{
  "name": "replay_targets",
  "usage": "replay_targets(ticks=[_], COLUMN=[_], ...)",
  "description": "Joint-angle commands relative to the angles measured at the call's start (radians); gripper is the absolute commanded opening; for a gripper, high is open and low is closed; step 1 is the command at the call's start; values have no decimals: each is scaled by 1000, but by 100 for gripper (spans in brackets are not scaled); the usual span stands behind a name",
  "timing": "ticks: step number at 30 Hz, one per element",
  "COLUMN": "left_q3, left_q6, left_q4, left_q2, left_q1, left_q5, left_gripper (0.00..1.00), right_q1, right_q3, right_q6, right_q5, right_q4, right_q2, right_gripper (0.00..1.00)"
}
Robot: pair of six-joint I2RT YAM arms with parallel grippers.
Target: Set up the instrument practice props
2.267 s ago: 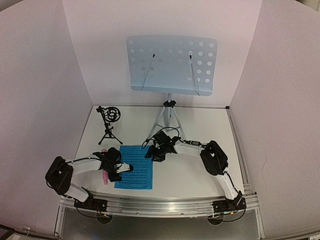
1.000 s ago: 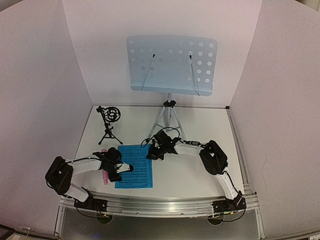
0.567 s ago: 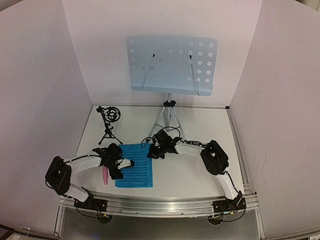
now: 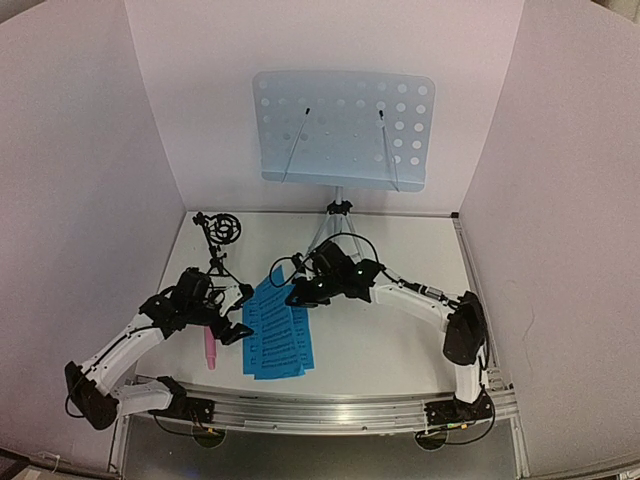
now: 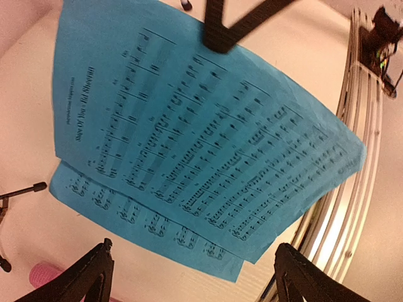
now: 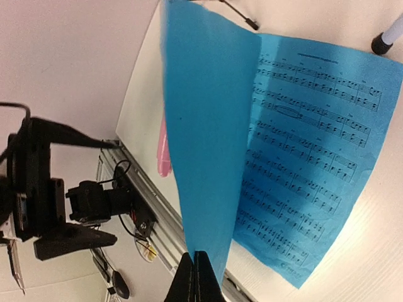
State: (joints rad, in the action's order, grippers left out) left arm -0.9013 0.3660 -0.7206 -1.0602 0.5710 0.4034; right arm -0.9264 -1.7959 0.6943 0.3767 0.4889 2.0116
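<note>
Right fingers (image 6: 186, 284) pinched shut on edge of top sheet music page (image 6: 201, 126); page up off worktop (image 4: 380, 350), drooping. 2nd page (image 6: 315, 145) flat below. Left fingers (image 5: 85, 283) spread wide, empty, above both. Paper v. light, floppy, prob. tears easy. I'd hold near edge, move slow twd music stand (image 4: 345, 125).

Top view's bright and even, walls (image 4: 70, 180) bowing at the edges. Left wrist shot runs warm, sheet music (image 5: 189, 126) slightly soft, glare on the rail (image 5: 356, 69)
</note>
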Motion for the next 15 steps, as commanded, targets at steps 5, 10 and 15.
replay_targets(ticks=[5, 10, 15], left_q3=[-70, -77, -93], left_q6=[-269, -419, -533], left_q4=[136, 200, 333], left_q2=[134, 131, 106], left_q1=[-36, -57, -112], left_q5=[22, 34, 169], left_gripper=[95, 99, 100], right_q1=[-42, -48, -48], right_q3=[-261, -433, -561], right_q6=[-256, -392, -496], right_q5=[13, 28, 65], right_q4=[255, 359, 413], right_q2=[-188, -212, -219], right_gripper=[0, 0, 0])
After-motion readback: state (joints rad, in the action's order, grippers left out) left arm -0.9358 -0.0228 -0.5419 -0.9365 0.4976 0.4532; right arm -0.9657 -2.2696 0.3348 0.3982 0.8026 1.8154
